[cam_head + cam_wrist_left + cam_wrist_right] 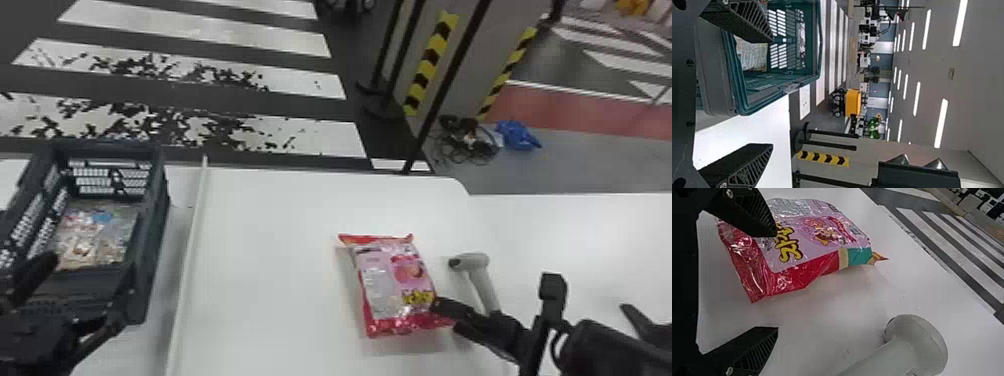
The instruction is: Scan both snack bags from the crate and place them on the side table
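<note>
The red and pink snack bag [395, 280] lies on the white desk [270, 250], with the handheld scanner [477, 262] just beside it. The right gripper [777, 281] is at the bag's corner; its fingers stand wide and hold nothing. One finger overlaps the printed face in the right wrist view, but whether it touches, I cannot tell. The left gripper [772, 92] is by the crate [159, 210], also with wide fingers and empty. In the crate lies another packet [95, 235], probably the second snack bag.

The step seems to be grasping the first bag. If the right gripper turns toward the scanner now, its finger may drag the bag's corner, because they are so near. If it closes here, it may catch only the slippery edge, and the bag could slide away. The scanner may also be pushed by a careless wrist. Glossy, wrinkled film could spoil the code reading.
</note>
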Robot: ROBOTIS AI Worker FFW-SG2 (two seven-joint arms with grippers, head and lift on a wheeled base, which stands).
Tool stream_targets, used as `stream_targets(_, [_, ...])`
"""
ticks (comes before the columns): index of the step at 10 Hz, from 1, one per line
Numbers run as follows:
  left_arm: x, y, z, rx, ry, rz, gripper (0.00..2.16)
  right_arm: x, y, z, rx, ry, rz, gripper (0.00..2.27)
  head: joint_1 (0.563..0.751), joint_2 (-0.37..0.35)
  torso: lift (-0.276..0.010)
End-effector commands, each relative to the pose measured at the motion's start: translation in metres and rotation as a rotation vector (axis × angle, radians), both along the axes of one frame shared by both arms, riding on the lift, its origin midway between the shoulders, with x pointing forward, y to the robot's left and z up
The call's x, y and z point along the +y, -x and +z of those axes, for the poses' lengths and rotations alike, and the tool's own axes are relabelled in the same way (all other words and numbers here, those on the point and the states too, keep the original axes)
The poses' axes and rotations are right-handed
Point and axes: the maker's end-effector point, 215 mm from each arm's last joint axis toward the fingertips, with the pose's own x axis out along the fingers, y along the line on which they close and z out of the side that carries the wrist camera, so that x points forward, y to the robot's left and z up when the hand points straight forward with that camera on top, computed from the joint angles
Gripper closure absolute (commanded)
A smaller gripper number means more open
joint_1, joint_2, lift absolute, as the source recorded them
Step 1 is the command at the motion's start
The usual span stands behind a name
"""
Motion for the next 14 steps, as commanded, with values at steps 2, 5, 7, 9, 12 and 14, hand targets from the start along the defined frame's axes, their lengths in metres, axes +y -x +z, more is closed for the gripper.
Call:
stream_targets(2, [-0.001, 0.001, 0.0, 0.0, 0.0, -0.003, 0.04, -0.001, -0.009, -0.005, 0.011, -0.029, -0.004, 0.28, 0.695, -0.279, -0.098])
stream_targets(5, [0.001, 0.002, -0.001, 0.0, 0.0, 0.0, 0.04, 0.005, -0.014, -0.005, -0.013, -0.057, 0.008, 2.25, 0.695, -0.272, -0.098])
stream_targets(7, [0.001, 0.002, -0.002, 0.0, 0.001, 0.0, 0.04, 0.002, -0.015, 0.0, -0.046, -0.102, 0.02, 2.25, 0.695, -0.267, -0.098])
stream_targets(9, [0.002, 0.003, -0.003, -0.002, 0.001, 0.002, 0.04, 0.002, -0.017, 0.003, -0.069, -0.153, -0.002, 2.25, 0.695, -0.269, -0.098])
stream_targets(12, [0.003, 0.004, -0.002, -0.004, 0.004, 0.005, 0.04, -0.001, -0.02, 0.047, -0.151, -0.377, -0.072, 2.25, 0.695, -0.272, -0.098])
stream_targets(14, [0.003, 0.004, -0.003, -0.004, 0.002, 0.005, 0.04, -0.01, -0.016, 0.081, -0.187, -0.517, -0.108, 2.25, 0.695, -0.272, -0.098])
